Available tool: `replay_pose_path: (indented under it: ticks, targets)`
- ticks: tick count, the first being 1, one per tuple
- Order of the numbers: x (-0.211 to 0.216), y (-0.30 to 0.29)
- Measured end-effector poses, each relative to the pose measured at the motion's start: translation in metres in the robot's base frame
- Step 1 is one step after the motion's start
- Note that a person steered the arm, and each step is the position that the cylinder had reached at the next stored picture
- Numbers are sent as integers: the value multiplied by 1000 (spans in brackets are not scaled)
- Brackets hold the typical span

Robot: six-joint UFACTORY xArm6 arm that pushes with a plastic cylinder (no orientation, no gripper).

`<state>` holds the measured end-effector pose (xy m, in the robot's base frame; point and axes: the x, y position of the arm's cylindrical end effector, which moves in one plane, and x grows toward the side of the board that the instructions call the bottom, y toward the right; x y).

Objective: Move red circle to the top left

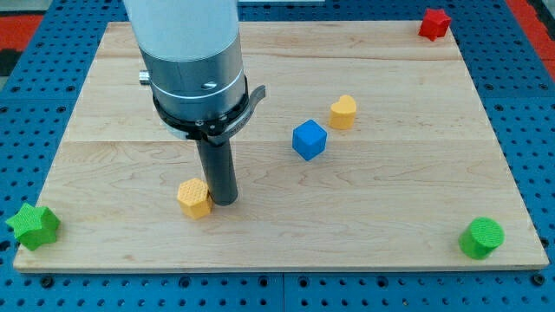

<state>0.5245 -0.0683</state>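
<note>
A pale wooden board (416, 208) lies on a blue perforated bench (533, 104). On it, near the left, a yellow hexagonal block (194, 198) sits. A blue cube (309, 139) lies around the middle, a yellow block (342, 112) just beyond it to the right. A green star (34, 226) occupies the near left corner, a green cylinder (480, 237) the near right, a red star (434, 23) the far right.
</note>
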Motion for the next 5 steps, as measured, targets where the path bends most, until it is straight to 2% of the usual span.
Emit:
replay_pose_path:
  ticks: [2, 3, 4, 5]
  targets:
    - [-105, 12]
    - [-147, -8]
    - [-177, -47]
    - [-174, -30]
